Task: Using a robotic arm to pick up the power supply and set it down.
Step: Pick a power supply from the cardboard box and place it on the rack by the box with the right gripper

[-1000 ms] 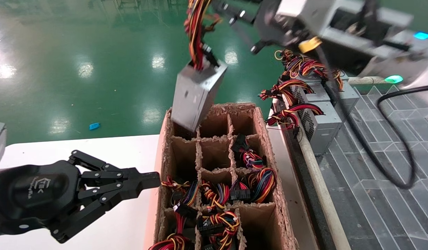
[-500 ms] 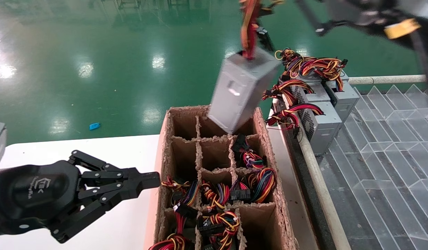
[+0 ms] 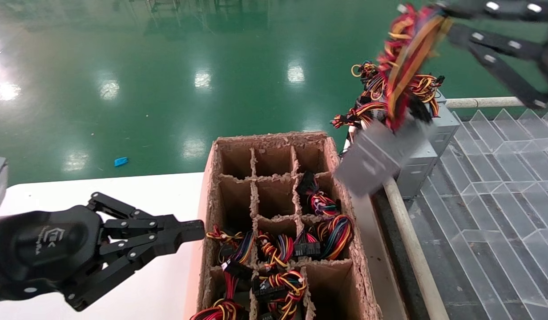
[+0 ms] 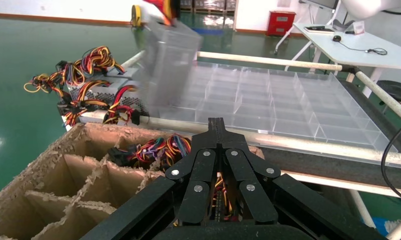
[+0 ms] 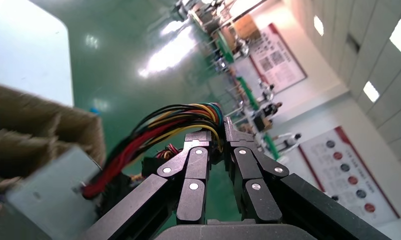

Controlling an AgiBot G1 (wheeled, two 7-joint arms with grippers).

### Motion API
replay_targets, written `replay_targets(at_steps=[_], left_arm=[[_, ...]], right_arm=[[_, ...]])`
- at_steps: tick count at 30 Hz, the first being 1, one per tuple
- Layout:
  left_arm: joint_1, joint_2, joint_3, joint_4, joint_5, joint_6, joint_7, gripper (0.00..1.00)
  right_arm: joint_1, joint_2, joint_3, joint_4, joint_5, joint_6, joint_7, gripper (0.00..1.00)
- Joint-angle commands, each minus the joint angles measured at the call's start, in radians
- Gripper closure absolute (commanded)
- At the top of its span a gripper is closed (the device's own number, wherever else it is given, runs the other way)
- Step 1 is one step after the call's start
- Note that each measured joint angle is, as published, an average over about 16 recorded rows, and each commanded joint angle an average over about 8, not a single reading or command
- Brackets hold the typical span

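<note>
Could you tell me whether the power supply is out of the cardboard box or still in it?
Out. The power supply hangs tilted by its wire bundle from the right gripper, clear of the cardboard box.

One power supply [image 3: 377, 155] is up in the air and one divided cardboard box [image 3: 334, 155] sits on the table. Two grippers in view, left [image 3: 191, 231] and right [image 5: 217, 139].

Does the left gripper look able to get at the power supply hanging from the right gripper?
Probably not. The left gripper sits shut, raised beside the cardboard box, whose full width separates it from the power supply that the right gripper dangles by its wires.
</note>
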Motion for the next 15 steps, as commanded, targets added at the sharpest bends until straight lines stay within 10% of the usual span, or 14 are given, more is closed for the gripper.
replay_targets(at_steps=[1,15], left_arm=[[0.0,0.0,0.0,0.0,0.0,0.0,0.0,1.0],[0.0,0.0,0.0,0.0,0.0,0.0,0.0,1.0]], right_arm=[[-0.021,0.043,0.019,-0.001,0.025,-0.031,0.003,1.0],[-0.242,0.222,0.156,-0.003,0.058,-0.062,-0.035,1.0]])
